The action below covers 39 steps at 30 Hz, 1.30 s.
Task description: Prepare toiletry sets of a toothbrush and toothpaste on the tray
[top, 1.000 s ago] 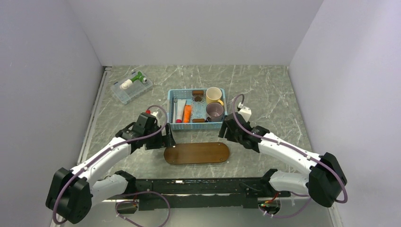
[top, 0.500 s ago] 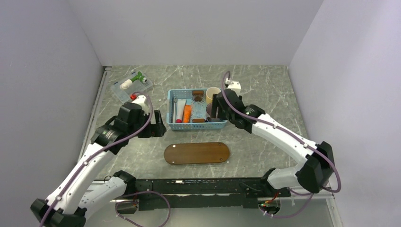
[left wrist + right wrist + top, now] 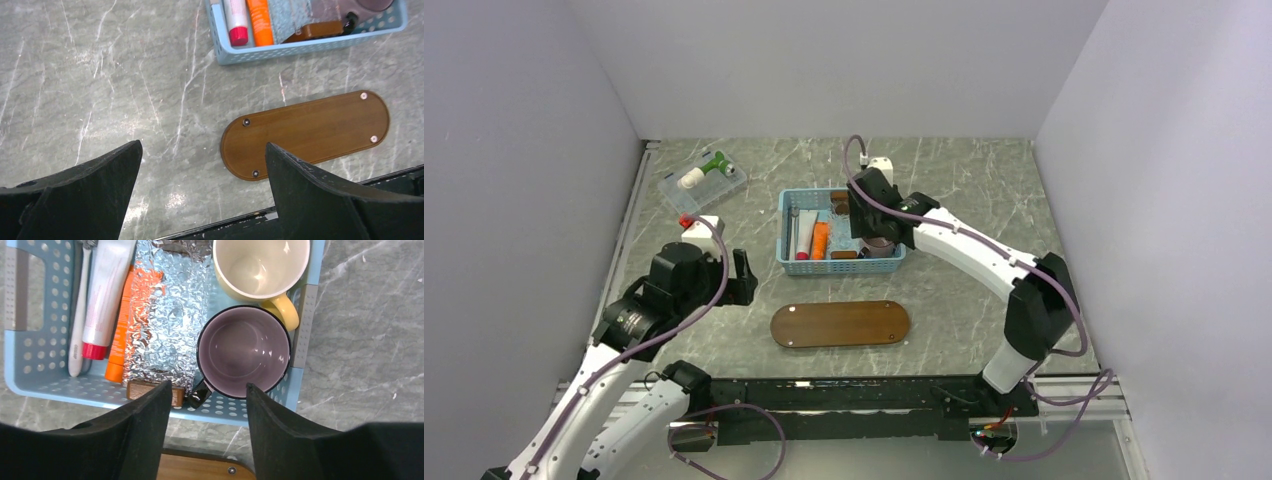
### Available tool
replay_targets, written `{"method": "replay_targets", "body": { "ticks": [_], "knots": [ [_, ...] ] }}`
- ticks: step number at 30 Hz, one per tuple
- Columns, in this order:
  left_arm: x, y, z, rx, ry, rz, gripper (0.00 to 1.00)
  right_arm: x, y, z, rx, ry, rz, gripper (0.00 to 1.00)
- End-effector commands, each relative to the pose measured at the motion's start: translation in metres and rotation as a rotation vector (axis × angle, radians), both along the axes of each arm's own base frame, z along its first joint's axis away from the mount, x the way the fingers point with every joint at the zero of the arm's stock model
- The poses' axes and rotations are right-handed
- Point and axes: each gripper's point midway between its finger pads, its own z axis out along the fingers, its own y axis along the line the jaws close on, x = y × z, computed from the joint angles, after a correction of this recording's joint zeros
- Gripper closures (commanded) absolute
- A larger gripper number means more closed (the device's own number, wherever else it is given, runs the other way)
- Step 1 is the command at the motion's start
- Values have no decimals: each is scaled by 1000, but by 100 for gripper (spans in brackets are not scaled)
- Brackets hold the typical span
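so: toothpaste (image 3: 116, 366) and toothbrush (image 3: 78, 335) lie parallel in the left end of the blue basket (image 3: 30, 385), long axes running near to far. right gripper (image 3: 209, 389) hovers over the purple mug (image 3: 243, 347), jaws partly apart, empty; both things lie to its left. left gripper (image 3: 202, 150), wide open and empty, hangs left of the tray (image 3: 310, 127), farther off. likely the right arm's pick.

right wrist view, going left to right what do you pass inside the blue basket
toothbrush → white tube with a red cap → orange toothpaste → foil packet → purple mug; the cream mug is left out, since it sits behind and overlaps the purple one.
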Motion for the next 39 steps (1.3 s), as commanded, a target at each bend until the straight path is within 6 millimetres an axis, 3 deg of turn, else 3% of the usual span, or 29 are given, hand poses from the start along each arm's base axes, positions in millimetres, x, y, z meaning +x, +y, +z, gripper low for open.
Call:
{"method": "replay_targets", "body": {
  "ticks": [1,15,26,39],
  "knots": [
    [7,-1,-2,16,-36,-14,1,4,7,4,-35,3,56,46],
    [5,0,-6,28,-22,-17,1,14,19,-29,-67,67,76,62],
    [5,1,-7,31,-19,-14,1,19,10,-46,-83,93,48,70],
    [5,2,-8,37,-16,-9,1,14,15,-67,-59,148,66,71]
  ]
}}
